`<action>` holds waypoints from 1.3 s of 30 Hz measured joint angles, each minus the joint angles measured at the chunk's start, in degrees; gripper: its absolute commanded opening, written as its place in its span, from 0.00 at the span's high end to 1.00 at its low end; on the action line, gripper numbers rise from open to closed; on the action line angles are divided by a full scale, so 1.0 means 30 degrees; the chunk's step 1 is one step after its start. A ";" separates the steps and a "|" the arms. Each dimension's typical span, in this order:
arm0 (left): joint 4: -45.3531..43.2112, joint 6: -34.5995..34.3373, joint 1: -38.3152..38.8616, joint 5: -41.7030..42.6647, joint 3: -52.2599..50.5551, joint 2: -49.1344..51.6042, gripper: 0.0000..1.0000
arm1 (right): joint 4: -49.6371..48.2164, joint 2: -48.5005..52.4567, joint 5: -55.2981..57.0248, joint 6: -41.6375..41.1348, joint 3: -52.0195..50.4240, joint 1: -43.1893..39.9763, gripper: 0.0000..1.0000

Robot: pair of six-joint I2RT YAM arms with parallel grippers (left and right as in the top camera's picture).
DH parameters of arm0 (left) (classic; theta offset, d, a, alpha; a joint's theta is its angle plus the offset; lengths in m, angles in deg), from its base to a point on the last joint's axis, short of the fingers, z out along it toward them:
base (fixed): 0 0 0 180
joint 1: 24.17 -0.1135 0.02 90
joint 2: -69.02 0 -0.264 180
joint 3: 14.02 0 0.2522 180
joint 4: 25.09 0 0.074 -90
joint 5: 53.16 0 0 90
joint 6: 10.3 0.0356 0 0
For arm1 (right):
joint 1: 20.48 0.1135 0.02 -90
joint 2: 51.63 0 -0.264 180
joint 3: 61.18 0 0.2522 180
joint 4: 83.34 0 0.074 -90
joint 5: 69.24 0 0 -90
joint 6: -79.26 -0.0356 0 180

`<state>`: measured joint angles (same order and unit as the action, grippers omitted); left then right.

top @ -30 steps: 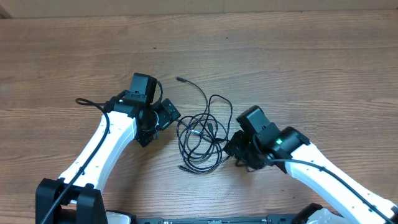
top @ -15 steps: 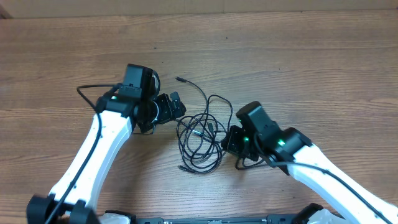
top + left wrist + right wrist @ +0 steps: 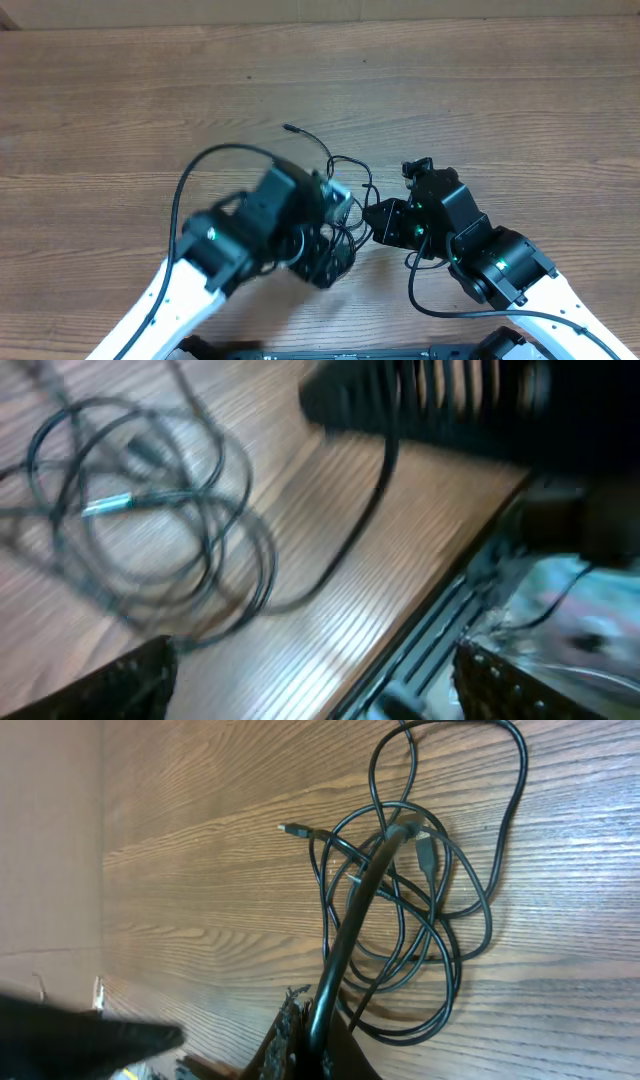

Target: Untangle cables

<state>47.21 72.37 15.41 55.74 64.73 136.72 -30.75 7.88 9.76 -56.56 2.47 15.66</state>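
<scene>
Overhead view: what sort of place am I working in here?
Likely a robotics lab bench or test station: a wood-grain table, the left arm and right arm reaching in from its near edge, and a tangle of thin black cables.

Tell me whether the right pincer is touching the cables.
Touching. The right wrist view shows the right pincer shut on one strand of the cables, which hangs slack from between its fingertips to the tangle.

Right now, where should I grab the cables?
Probably the loose end with the plug tip, poking out of the cables on the far side. Come from above there: it lies flat and alone, while the loops overlap.
</scene>
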 measured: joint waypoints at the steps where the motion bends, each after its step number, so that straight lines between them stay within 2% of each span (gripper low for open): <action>1: 0.0488 -0.0452 0.0510 -0.1020 0.0000 -0.0415 0.09 | 0.0022 -0.0036 0.0007 0.0073 0.0000 0.0000 0.96; 2: 0.1559 -0.1479 0.1107 -0.2863 0.0000 -0.1195 0.09 | 0.0000 -0.0080 0.0022 0.0153 0.0000 0.0000 0.96; 5: 0.2776 -0.3417 0.1603 -0.5989 0.0000 -0.2659 0.08 | -0.0007 -0.0124 0.0036 0.0226 0.0000 0.0000 0.96; 8: 0.2973 -0.5909 0.1698 -0.8961 -0.0036 -0.7155 0.07 | 0.0000 -0.0138 0.0036 0.0284 0.0000 0.0000 0.96; 12: 0.1865 -0.7220 0.1698 -0.9901 -0.0903 -1.0367 0.08 | 0.0000 -0.0138 0.0029 0.0284 0.0000 0.0000 0.96; 14: 0.1195 -0.8167 0.1698 -1.0105 -0.2382 -1.1395 0.08 | -0.0015 -0.0146 0.0029 0.0277 0.0000 0.0000 0.96; 18: -0.3512 -0.9180 0.1698 -0.8779 -0.6652 -1.1147 0.08 | 0.0073 -0.0146 0.0073 0.0291 0.0007 0.0000 0.96; 21: -0.7271 -0.9231 0.1698 -0.7104 -0.9763 -1.0557 0.01 | 0.0124 -0.0146 0.0146 0.0291 0.0007 0.0000 0.96; 25: -0.9551 -0.9231 0.1698 -0.6346 -1.1497 -0.9690 0.01 | 0.0160 -0.0146 0.0175 0.0291 0.0007 0.0000 0.96; 28: -1.2779 -0.8721 0.1698 -0.5639 -1.2036 -0.8510 0.06 | 0.0146 -0.0146 0.0175 0.0284 0.0007 0.0000 0.96; 30: -1.3617 -0.7919 0.1698 -0.5195 -1.2065 -0.7621 0.11 | 0.0175 -0.0146 0.0175 0.0277 0.0007 0.0000 0.96; 31: -1.3952 -0.7060 0.1698 -0.4787 -1.2072 -0.6710 0.17 | 0.0160 -0.0146 0.0168 0.0284 0.0007 0.0000 0.96; 32: -1.4010 -0.6273 0.1698 -0.4554 -1.2080 -0.5850 0.18 | 0.0197 -0.0146 0.0182 0.0284 0.0007 0.0000 0.96; 36: -1.4098 -0.4845 0.1698 -0.3883 -1.2087 -0.3242 0.17 | 0.0262 -0.0146 0.0182 0.0291 0.0007 0.0000 0.95; 39: -1.4185 -0.4415 0.1698 -0.3133 -1.2087 -0.2514 0.16 | 0.0240 -0.0146 0.0175 0.0284 0.0007 0.0000 0.94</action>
<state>4.65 59.12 20.50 46.34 28.47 129.18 -30.03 7.44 10.28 -55.71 2.49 15.66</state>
